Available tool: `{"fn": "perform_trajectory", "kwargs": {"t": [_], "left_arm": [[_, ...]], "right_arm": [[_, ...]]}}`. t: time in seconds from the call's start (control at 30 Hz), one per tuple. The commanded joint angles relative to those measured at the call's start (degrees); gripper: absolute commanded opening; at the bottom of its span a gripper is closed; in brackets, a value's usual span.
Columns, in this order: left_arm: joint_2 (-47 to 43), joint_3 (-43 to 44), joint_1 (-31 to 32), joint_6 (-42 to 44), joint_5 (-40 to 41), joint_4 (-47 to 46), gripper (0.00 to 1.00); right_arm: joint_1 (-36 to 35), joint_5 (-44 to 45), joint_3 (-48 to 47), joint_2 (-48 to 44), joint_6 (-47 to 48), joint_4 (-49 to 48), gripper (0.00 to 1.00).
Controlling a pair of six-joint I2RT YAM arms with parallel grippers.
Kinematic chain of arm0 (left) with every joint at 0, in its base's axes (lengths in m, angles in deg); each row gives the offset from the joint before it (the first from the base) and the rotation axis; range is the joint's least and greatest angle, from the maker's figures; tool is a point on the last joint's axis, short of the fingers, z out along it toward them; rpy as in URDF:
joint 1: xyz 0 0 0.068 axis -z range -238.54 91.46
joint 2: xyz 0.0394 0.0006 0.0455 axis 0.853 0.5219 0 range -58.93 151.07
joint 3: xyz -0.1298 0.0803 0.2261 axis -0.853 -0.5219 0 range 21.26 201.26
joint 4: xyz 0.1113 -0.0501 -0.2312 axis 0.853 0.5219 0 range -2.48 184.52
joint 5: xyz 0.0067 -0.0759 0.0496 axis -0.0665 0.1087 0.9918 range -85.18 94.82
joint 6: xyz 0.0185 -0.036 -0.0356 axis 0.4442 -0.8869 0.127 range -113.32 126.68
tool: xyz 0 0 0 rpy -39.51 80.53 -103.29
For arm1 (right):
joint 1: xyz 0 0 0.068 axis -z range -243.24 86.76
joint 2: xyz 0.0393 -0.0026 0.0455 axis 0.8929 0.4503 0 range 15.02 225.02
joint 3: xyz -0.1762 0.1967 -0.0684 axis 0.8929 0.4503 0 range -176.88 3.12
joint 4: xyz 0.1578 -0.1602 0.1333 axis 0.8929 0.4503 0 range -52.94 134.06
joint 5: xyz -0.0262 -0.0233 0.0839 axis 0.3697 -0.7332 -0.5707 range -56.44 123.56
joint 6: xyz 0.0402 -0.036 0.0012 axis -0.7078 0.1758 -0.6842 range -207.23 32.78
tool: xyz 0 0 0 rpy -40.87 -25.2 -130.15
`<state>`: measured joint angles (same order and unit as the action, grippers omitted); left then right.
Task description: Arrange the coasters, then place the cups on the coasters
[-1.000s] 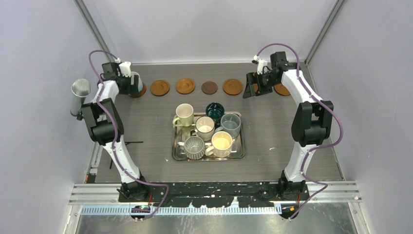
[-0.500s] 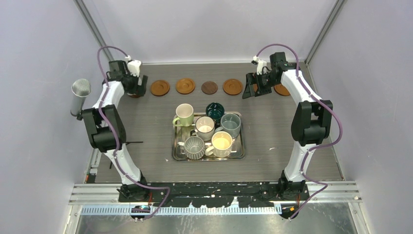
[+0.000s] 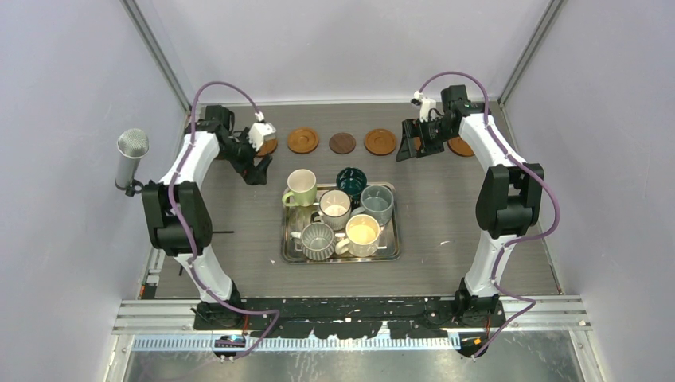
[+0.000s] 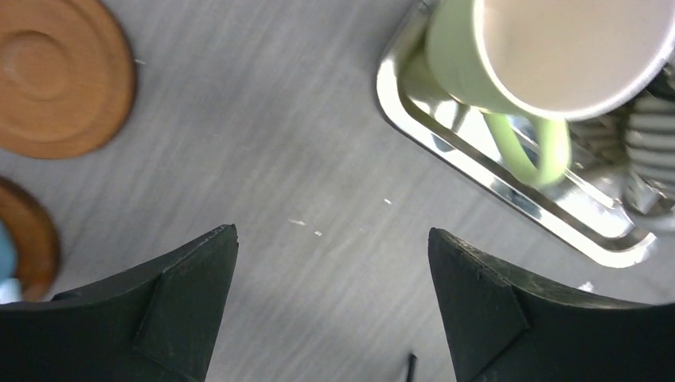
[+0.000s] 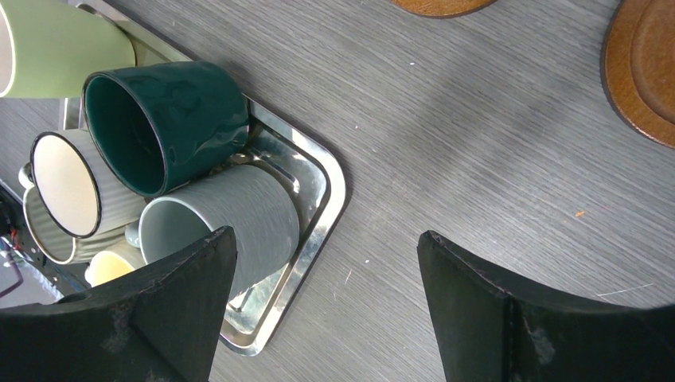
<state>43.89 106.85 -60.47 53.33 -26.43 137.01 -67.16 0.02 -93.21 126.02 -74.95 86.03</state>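
Left gripper (image 4: 332,237) released, empty, over bare table between coasters (image 3: 302,140) and tray (image 3: 341,259), near green cup (image 3: 301,188). Coasters in row along far side. Six cups (image 3: 333,205) clustered at centre tray. Right gripper (image 5: 326,235) released, empty, far right by coasters.

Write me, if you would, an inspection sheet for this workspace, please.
Surface: dark grey wood-grain table.
Job's things: coasters in a row along the far side; six mugs crowded at the steel tray; what looks like a bluish cup on the leftmost coaster.
Clutter: thin black stick near the left arm.
Grippers: left gripper open over bare table; right gripper open, empty.
Cables: purple cables looped along both arms, clear of the mugs.
Surroundings: grey walls; silver microphone at left.
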Motion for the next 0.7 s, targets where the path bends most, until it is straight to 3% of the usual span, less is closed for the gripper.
{"fn": "perform_trajectory", "kwargs": {"t": [0.0,0.1,0.37,0.67], "left_arm": [[-1.43,0.68,0.05,9.51,-4.86,12.71,0.90],[-2.98,-1.96,1.39,5.54,-4.18,10.49,0.87],[-11.54,-18.23,10.65,-8.97,0.42,-6.55,0.83],[-11.39,-22.91,15.54,-18.87,9.20,-18.87,0.77]], "right_arm": [[0.07,-0.39,-0.74,-0.57,-0.22,-0.86,0.88],[0.08,-0.15,-0.96,-0.45,-0.64,-1.13,0.88],[0.06,0.77,-0.52,-0.81,-1.37,-1.62,0.88],[-0.32,0.41,-0.69,-0.52,-2.43,-2.26,0.88]]}}
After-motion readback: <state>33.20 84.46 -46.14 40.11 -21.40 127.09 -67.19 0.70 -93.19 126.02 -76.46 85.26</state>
